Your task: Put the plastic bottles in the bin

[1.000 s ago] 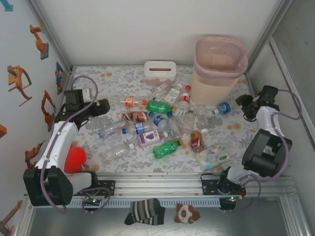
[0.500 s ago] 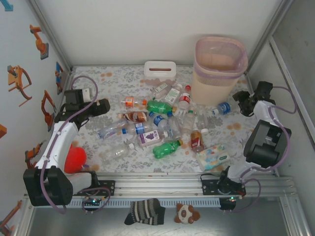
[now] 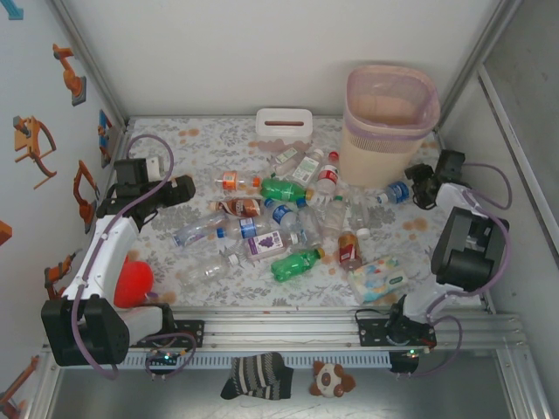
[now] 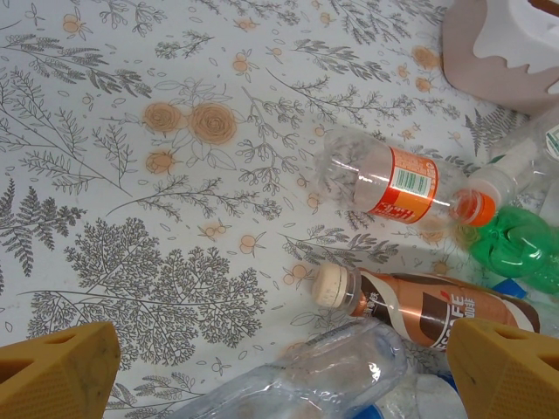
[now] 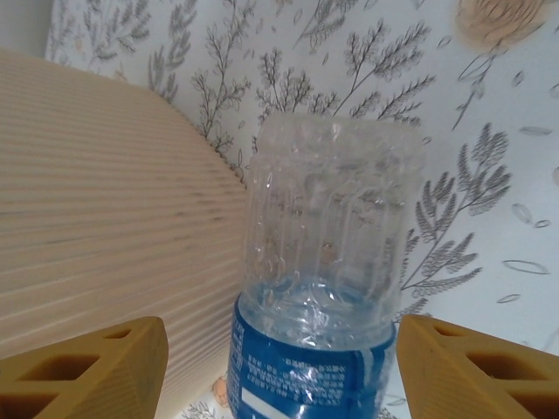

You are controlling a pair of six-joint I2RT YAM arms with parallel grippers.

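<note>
- From above, the bottles [image 3: 279,223] lie heaped on the table [image 3: 201,144], with the bin [image 3: 389,118] upright at the far right.
- The top view places the right gripper [image 3: 419,185] at the bin's foot, just beside a blue-label bottle [image 3: 395,192].
- The right wrist view adds that this bottle's clear body is crinkled. It lies between the fingers [image 5: 87,367], jaws apart and not clamped, and the bin's ribbed wall is close alongside.
- The top view places the left gripper [image 3: 185,188] at the heap's left edge.
- The left wrist view adds detail: the jaws are wide apart above an orange-label bottle [image 4: 384,179], a brown bottle [image 4: 419,310] and a green bottle [image 4: 515,244], and none of them is gripped.
</note>
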